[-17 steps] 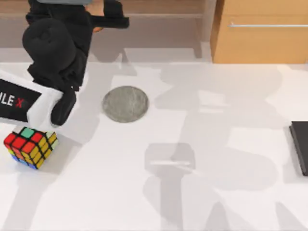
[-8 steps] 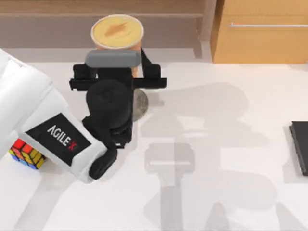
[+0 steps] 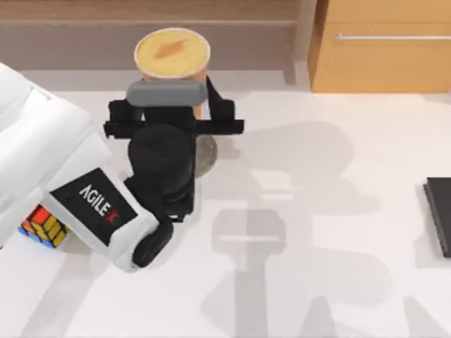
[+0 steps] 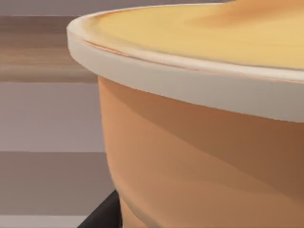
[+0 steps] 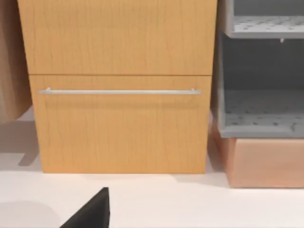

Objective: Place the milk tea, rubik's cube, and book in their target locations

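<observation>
The milk tea [image 3: 172,52], an orange-tan cup with a pale rim and flat yellow top, is upright at the back left of the table. My left gripper [image 3: 173,90] is shut on its side. The cup's wall [image 4: 199,161] is very close in the left wrist view, with a dark finger [image 4: 102,214] against it. The grey speckled coaster [image 3: 207,153] peeks out from under the gripper; I cannot tell whether the cup touches it. The rubik's cube [image 3: 42,227] lies at the left edge, half covered by my left arm. The flat black book [image 3: 439,215] is at the right edge.
A wooden drawer cabinet [image 3: 380,49] with a metal handle [image 5: 118,91] stands at the back right. Beside it is a grey shelf unit [image 5: 261,71] on a wooden base. A low wooden ledge [image 3: 70,10] runs along the back left. The right arm's dark part [image 5: 90,213] shows in its wrist view.
My left arm has swung from the far left to the coaster, bringing the milk tea into sight and covering most of the coaster. It has barely shifted over the last half second.
</observation>
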Available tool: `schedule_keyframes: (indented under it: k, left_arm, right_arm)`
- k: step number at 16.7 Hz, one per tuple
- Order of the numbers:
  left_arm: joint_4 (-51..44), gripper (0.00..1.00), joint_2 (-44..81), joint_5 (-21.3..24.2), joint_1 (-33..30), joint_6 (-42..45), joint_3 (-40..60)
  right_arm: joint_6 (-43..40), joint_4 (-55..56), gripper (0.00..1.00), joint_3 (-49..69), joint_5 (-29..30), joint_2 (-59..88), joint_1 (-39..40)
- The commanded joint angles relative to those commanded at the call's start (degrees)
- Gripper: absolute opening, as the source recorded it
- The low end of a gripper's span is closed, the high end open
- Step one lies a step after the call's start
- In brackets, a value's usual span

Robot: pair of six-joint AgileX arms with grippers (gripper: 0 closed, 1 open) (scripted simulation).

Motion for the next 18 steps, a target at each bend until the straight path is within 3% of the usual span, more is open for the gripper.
schedule_keyframes:
  k: [9, 18]
  left_arm:
    - [3.6, 0.0, 4.1, 0.0, -0.1, -0.1, -0.1]
    - [3.6, 0.68, 4.1, 0.0, -0.1, -0.1, -0.1]
  right_arm:
    - [0.0, 0.0, 1.0, 0.0, 0.0, 0.0, 0.0]
    - [0.0, 0.0, 1.0, 0.0, 0.0, 0.0, 0.0]
